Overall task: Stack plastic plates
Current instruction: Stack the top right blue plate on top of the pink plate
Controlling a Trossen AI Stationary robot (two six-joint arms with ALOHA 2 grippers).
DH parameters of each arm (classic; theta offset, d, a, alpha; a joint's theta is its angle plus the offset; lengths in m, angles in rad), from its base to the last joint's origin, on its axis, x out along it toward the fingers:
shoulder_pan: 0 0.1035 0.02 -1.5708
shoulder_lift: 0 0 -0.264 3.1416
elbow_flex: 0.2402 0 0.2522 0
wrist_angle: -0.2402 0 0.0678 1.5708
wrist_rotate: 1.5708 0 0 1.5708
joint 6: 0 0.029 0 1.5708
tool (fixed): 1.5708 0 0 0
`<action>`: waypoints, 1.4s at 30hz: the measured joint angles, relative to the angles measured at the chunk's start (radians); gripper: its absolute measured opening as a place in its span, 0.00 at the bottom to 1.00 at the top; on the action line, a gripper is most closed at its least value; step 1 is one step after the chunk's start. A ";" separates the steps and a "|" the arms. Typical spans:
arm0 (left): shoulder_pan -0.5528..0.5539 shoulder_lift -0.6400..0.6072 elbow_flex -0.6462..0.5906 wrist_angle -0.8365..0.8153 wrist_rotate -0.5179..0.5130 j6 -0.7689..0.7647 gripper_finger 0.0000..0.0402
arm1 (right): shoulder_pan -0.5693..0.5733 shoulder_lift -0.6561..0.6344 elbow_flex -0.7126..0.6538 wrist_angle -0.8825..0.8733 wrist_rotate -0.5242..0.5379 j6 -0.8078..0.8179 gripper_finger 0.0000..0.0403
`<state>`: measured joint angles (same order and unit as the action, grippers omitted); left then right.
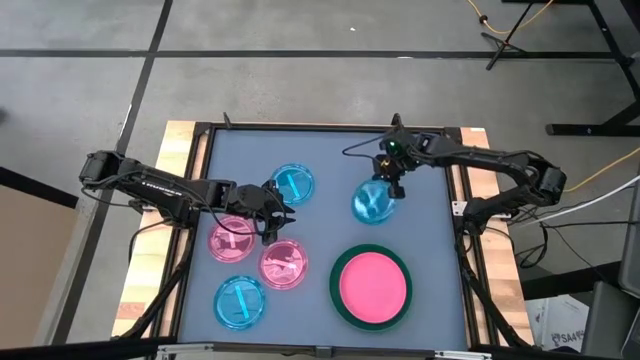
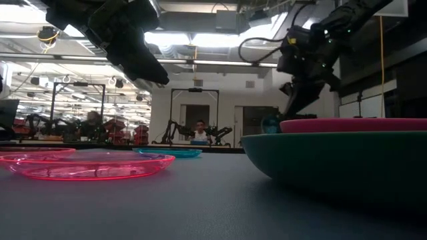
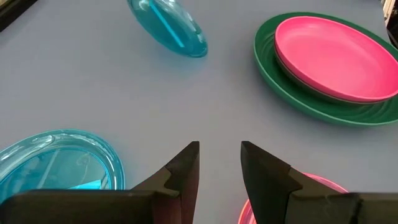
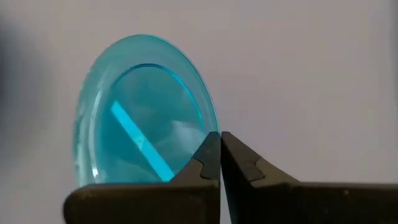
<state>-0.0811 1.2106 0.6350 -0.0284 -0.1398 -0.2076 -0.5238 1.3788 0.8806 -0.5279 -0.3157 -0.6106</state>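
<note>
I've got open mat down the middle, between the two pink translucent plates (image 1: 233, 238) (image 1: 284, 264) on my left and the green plate (image 1: 341, 300) with its pink plate (image 1: 372, 283) on my right. The left gripper (image 1: 277, 212) hangs over that left cluster, beside one blue plate (image 1: 293, 183); another blue plate (image 1: 240, 301) blocks the near left. The right gripper (image 1: 388, 187) pinches a tilted blue plate (image 1: 372, 202), crowding the far right.

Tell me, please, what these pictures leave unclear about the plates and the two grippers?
- Right gripper: shut on the rim of the tilted translucent blue plastic plate; the fingers hide the contact in the right wrist view.
- Small translucent pink plastic plate: cut off by the left gripper in the left wrist view.
</note>
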 joint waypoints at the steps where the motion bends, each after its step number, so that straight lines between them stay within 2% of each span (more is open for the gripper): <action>1: 0.000 0.000 0.000 0.000 0.000 0.000 0.28 | 0.000 -0.001 0.010 -0.005 0.000 0.000 0.00; 13: 0.000 0.000 0.000 0.000 0.000 0.000 0.28 | 0.000 -0.001 0.116 -0.053 0.000 0.000 0.00; 35: 0.000 0.000 0.000 0.000 -0.001 0.001 0.28 | 0.001 -0.001 0.190 -0.081 -0.019 0.000 0.00; 42: 0.000 0.000 0.000 0.000 -0.001 0.001 0.28 | 0.010 -0.001 0.190 -0.096 -0.099 0.003 0.00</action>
<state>-0.0811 1.2106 0.6350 -0.0281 -0.1406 -0.2070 -0.5137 1.3777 1.0709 -0.6235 -0.4148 -0.6072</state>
